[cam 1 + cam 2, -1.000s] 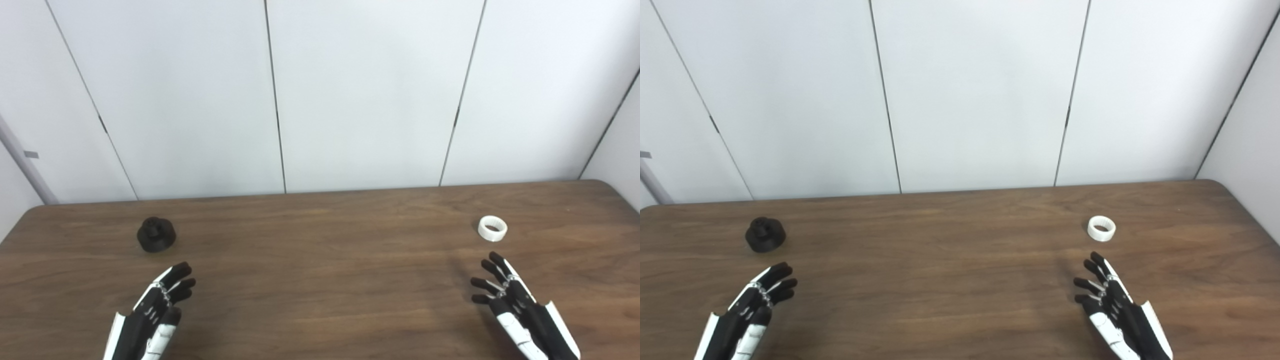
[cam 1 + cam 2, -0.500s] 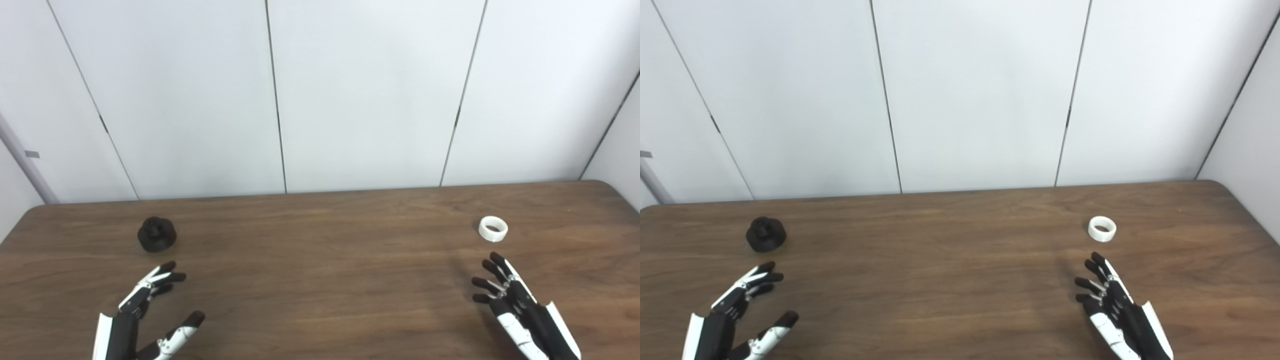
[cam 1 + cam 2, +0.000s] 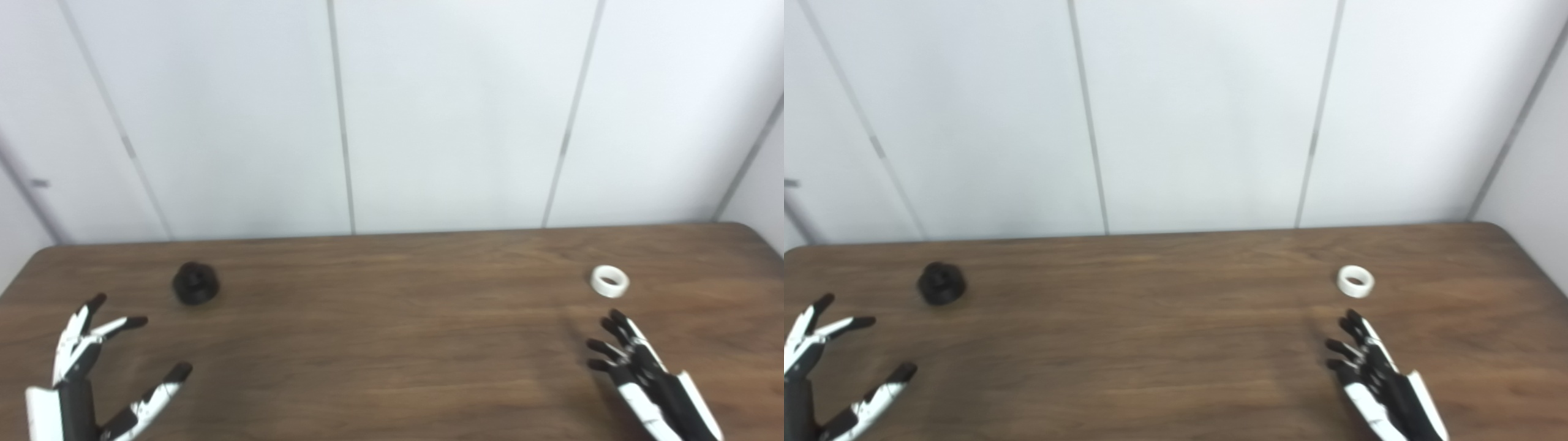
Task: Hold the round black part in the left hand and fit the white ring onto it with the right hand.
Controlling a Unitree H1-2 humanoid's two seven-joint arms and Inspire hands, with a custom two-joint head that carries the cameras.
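The round black part (image 3: 195, 283) sits on the brown table at the left, toward the back. The white ring (image 3: 609, 281) lies flat on the table at the right. My left hand (image 3: 92, 373) is open, fingers and thumb spread wide, near the front left corner, in front of and left of the black part. My right hand (image 3: 643, 373) is open and empty at the front right, its fingertips a short way in front of the ring. Neither hand touches anything.
The wooden table (image 3: 392, 343) runs the full width, with rounded back corners. A white panelled wall (image 3: 392, 122) stands right behind its back edge. The picture is a little blurred.
My left hand has opened from loosely curled to wide spread and moved left, away from the middle. My right hand has hardly moved. The camera has shifted slightly.
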